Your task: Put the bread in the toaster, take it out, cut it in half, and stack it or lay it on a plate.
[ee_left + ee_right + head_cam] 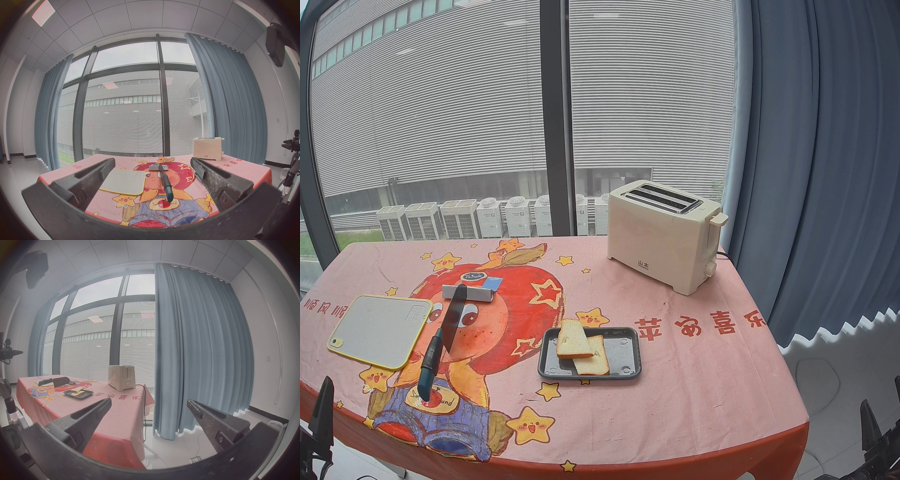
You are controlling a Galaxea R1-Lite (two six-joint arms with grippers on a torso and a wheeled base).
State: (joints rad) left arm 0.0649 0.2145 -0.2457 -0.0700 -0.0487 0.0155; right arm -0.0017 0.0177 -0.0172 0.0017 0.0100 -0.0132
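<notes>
Head view: bread, two slices, on dark tray; toaster behind; red lettering on tablecloth. Left wrist view: left pincer spread, empty; knife, cutting board beyond it. Right wrist view: right pincer spread, empty; bread well beyond.

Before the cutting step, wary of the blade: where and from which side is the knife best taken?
Likely take the knife by its blue handle, from the table's near edge: the handle points toward the robot; the blade leans on a rest.
</notes>
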